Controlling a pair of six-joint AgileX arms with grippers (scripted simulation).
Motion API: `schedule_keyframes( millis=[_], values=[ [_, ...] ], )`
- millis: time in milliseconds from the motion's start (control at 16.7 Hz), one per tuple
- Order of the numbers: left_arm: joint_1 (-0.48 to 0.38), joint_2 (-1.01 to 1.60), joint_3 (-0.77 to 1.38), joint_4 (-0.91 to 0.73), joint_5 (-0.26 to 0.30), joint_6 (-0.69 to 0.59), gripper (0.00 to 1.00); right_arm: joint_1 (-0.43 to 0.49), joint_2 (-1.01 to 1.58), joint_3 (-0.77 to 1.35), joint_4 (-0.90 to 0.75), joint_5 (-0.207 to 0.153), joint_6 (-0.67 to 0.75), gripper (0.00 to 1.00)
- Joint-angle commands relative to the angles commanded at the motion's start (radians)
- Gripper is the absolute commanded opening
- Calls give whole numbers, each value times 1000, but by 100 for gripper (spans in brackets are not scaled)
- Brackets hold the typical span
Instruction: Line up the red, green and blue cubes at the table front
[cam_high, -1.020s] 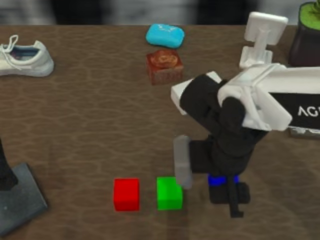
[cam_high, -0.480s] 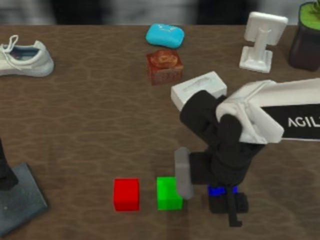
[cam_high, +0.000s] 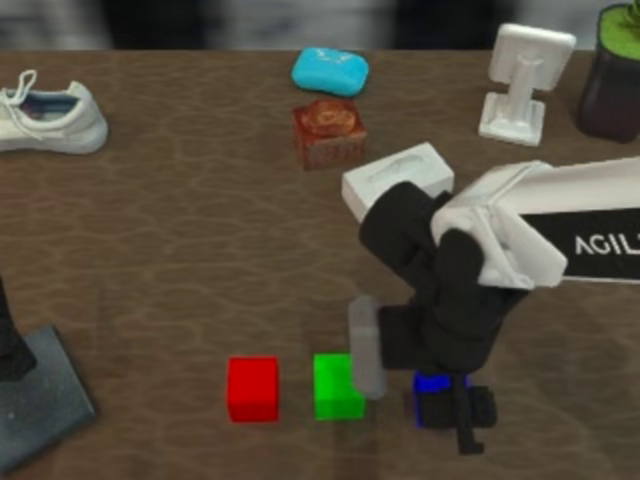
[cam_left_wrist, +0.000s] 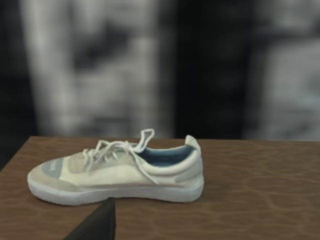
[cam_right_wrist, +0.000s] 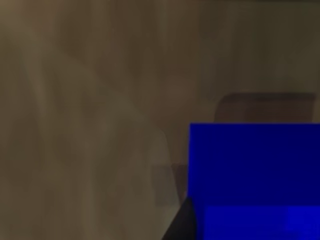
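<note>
The red cube (cam_high: 252, 388) and the green cube (cam_high: 338, 386) sit side by side near the table (cam_high: 150, 250) front edge. The blue cube (cam_high: 430, 397) is in line to the right of the green one, a small gap apart, mostly hidden under my right gripper (cam_high: 447, 402), which is open above it. In the right wrist view the blue cube (cam_right_wrist: 255, 175) fills the lower right of the frame close up, with one dark finger (cam_right_wrist: 182, 225) against its side. My left arm (cam_high: 10, 345) stays parked at the left edge, gripper open, and one of its fingers (cam_left_wrist: 97, 225) shows.
A white shoe (cam_high: 45, 118) (cam_left_wrist: 117, 172) lies at the back left. A light blue pad (cam_high: 330, 70) and a reddish-brown block (cam_high: 328, 130) are at the back middle. At the back right are a white stand (cam_high: 522, 85) and a dark pot (cam_high: 612, 80). A grey plate (cam_high: 45, 400) is at the front left.
My right gripper has moved toward the table front and lower with the blue cube. More of the cube shows now, level with the green one. The left arm has not moved.
</note>
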Motion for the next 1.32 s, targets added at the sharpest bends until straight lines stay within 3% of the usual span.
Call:
schedule_keyframes(
  millis=[240,300,900,1320],
  values=[
    [0,0,0,0,0,0,100,0,0,0,0,0,0,98],
    [0,0,0,0,0,0,100,0,0,0,0,0,0,100],
    [0,0,0,0,0,0,100,1,-6,14,-17,0,-2,100],
    [0,0,0,0,0,0,100,7,-105,148,-256,-1,-4,100]
  ],
)
